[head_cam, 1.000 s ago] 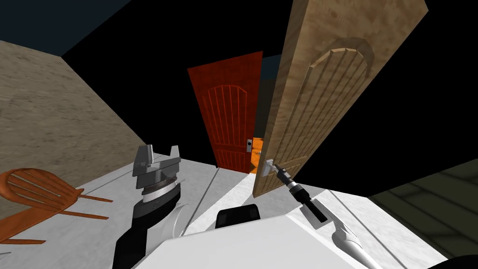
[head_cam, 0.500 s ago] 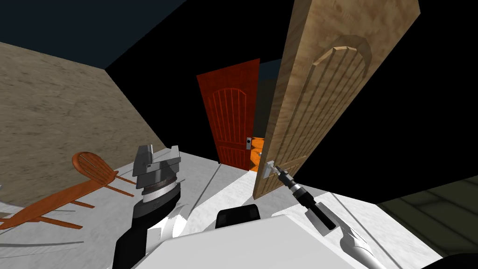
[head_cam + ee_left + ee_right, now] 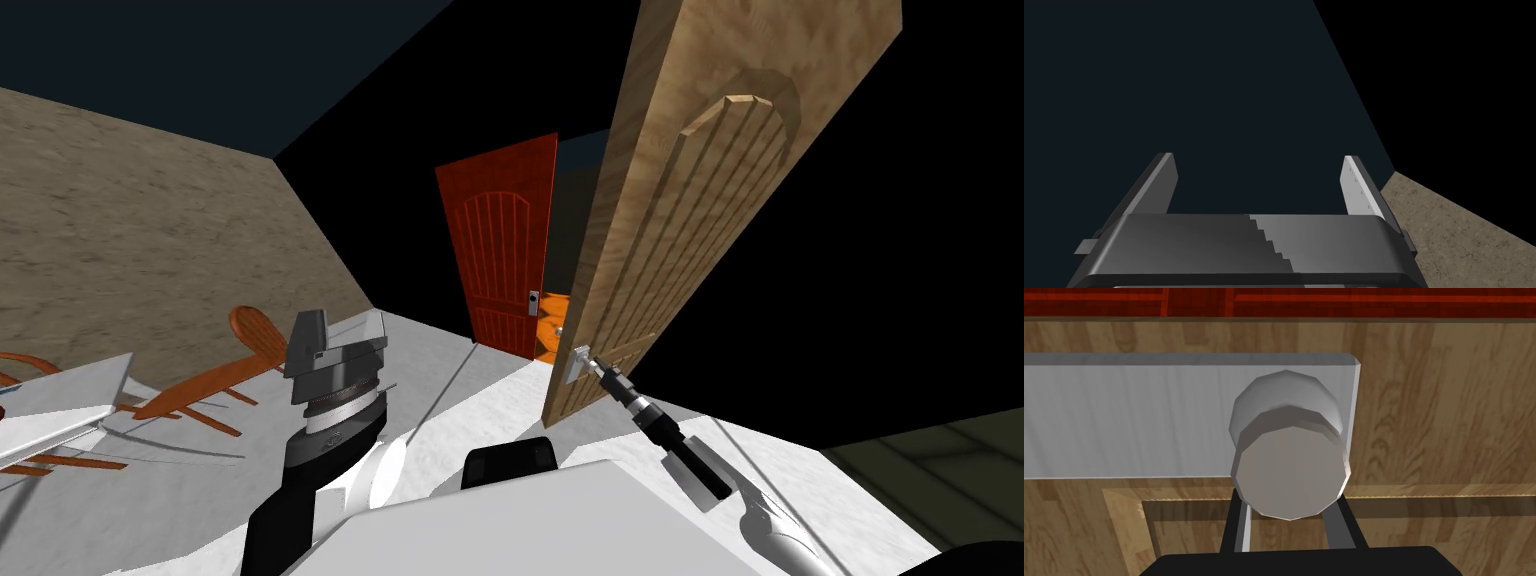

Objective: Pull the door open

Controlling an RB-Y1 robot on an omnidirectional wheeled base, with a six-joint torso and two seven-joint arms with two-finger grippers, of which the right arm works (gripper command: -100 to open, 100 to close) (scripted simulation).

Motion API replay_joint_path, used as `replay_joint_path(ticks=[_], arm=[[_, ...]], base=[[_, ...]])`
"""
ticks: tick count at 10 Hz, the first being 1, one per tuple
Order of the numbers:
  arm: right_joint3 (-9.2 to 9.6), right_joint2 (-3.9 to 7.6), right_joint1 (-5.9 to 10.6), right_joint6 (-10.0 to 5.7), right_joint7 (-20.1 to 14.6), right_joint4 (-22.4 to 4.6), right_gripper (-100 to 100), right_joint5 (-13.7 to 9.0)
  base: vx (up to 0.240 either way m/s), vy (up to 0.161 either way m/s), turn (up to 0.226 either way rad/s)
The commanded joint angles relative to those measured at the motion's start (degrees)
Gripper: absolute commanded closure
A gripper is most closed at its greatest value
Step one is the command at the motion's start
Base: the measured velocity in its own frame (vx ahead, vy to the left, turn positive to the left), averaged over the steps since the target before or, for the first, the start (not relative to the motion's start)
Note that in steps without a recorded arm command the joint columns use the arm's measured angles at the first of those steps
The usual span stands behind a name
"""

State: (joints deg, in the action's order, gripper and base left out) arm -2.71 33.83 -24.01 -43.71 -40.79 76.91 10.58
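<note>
Gripping the round grey knob (image 3: pixel 1289 463) with the right gripper (image 3: pixel 1289 510), both fingers (image 3: pixel 1238 528) pressed against its sides. Seeing the knob's pale plate (image 3: pixel 1149 418) fixed flat on the light wooden door (image 3: pixel 690 200), low down and close to its free edge. Reaching forward and to the right with that arm, nearly at full stretch.

Carrying the left gripper (image 3: pixel 335 335) raised on the left, well apart from the door, fingers spread wide with nothing between them.

Judging the pull as partly done: grasp made, door already ajar and angled off its frame, leaving a gap on the latch side with a red door (image 3: pixel 500 250) and a strip of orange floor (image 3: pixel 548 335) beyond. Left to do, by the look of it: drawing the door wider while backing away from its swing.

Noting a brown chair (image 3: pixel 215 375) and a white table (image 3: pixel 60 400) well off to the left, apparently out of the door's path.
</note>
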Motion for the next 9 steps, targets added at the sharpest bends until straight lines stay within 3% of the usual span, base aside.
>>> replay_joint_path(ticks=[1, 6, 7, 9], arm=[[0.8, 0.19, -0.46, -1.97, -0.4, -0.6, 100, 0.4], [1.23, 1.52, -0.92, -5.79, -1.6, -2.2, 100, 0.9], [0.56, 1.68, -0.86, -4.94, -1.4, -2.1, 100, 0.7], [0.8, 2.22, -0.79, -6.41, -1.9, -3.2, 100, 0.9]], base=[[-0.203, -0.119, 0.142], [-0.203, -0.113, 0.129], [-0.077, -0.043, -0.005], [-0.199, -0.087, 0.186]])
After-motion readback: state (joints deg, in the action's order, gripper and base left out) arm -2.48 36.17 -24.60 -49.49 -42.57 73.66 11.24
